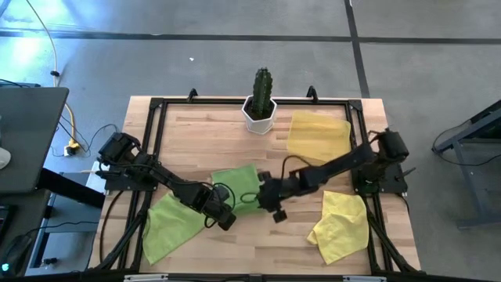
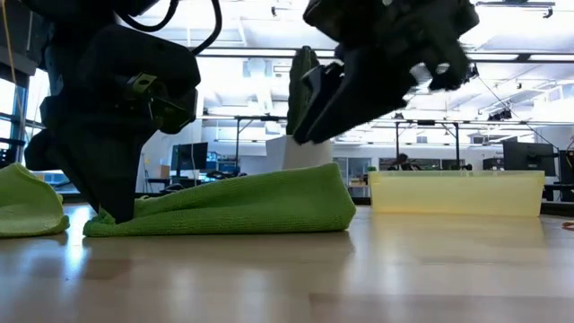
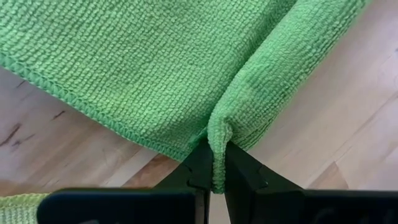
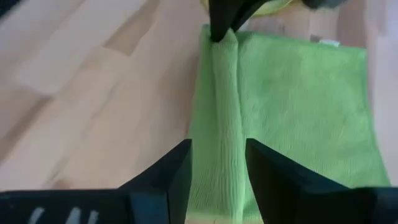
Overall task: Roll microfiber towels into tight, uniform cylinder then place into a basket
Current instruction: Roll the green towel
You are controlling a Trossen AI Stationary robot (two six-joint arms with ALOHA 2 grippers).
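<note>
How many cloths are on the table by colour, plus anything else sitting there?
Lime-green towels: 2 (middle one, near-left one)
Yellow towel: 1
Pale yellow tray: 1
Potted cactus: 1
Total: 5

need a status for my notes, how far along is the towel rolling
Early. Nothing is finished: the basket holds no roll. In hand: the middle green towel has one edge folded over, the left gripper pinching that fold, the right gripper open above it. The other green towel and the yellow towel lie unrolled.
</note>
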